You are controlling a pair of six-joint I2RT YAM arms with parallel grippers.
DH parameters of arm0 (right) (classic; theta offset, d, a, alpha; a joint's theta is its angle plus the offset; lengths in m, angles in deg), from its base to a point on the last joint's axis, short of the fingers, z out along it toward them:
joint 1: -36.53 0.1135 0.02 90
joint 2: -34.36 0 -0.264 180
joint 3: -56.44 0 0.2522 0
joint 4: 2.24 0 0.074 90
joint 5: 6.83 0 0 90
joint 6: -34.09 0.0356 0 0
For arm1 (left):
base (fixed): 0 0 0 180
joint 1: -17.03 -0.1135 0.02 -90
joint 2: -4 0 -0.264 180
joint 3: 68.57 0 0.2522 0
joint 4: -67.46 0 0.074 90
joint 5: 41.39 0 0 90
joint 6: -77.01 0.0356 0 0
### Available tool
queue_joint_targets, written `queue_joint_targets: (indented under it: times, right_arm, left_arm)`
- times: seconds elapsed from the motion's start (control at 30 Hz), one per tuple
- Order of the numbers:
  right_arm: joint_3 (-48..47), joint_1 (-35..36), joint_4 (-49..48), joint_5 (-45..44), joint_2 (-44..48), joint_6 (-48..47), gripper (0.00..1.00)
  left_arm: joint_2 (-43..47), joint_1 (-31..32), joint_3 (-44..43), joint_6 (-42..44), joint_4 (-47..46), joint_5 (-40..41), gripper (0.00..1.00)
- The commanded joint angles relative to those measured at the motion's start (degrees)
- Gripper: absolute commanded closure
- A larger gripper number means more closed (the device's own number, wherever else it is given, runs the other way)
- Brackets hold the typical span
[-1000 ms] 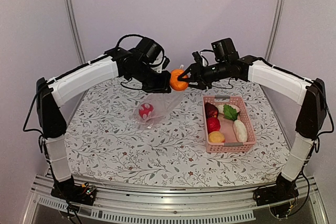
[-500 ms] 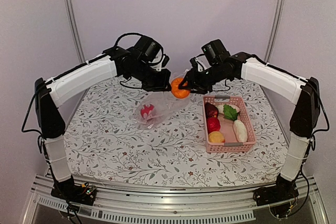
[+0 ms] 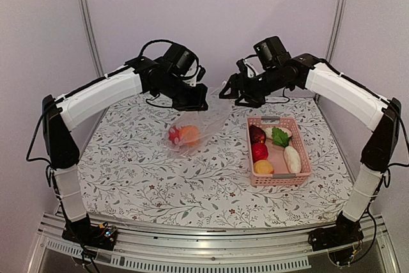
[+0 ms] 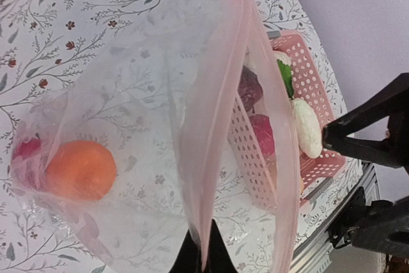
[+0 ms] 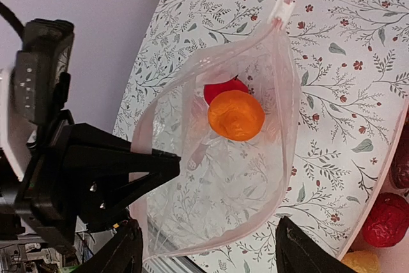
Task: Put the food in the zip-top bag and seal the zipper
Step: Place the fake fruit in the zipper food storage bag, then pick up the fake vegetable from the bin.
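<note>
At twelve o'clock, the left gripper (image 3: 199, 103) pinches the zipper (image 4: 214, 126) of the zip-top bag (image 3: 192, 126). The right gripper (image 3: 231, 94) hangs spread and empty. A slipping pinch could collapse the mouth.

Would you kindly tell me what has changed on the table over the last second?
The orange fruit left the right gripper and dropped into the zip-top bag, landing beside the red piece. The right gripper opened and drew back up from the bag's mouth. The left gripper stays shut on the bag's mouth edge, and the pink basket has not moved.
</note>
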Motion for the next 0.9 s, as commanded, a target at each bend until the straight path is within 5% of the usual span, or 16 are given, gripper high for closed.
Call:
queue_joint_targets:
  times: [0.0, 0.33, 0.87]
  right_arm:
    - [2.3, -1.9, 2.7, -1.6, 8.1, -0.8, 0.31]
    - [28.2, -12.3, 2.2, -6.0, 17.2, -7.4, 0.28]
    - [33.2, -13.5, -1.7, -1.1, 6.1, -9.2, 0.19]
  left_arm:
    - [2.5, -1.2, -1.5, 1.1, 1.9, 2.3, 1.0]
    - [4.3, -2.9, 2.5, 1.0, 2.6, 0.4, 1.0]
    - [3.5, -2.4, 4.1, 0.1, 0.7, -1.4, 1.0]
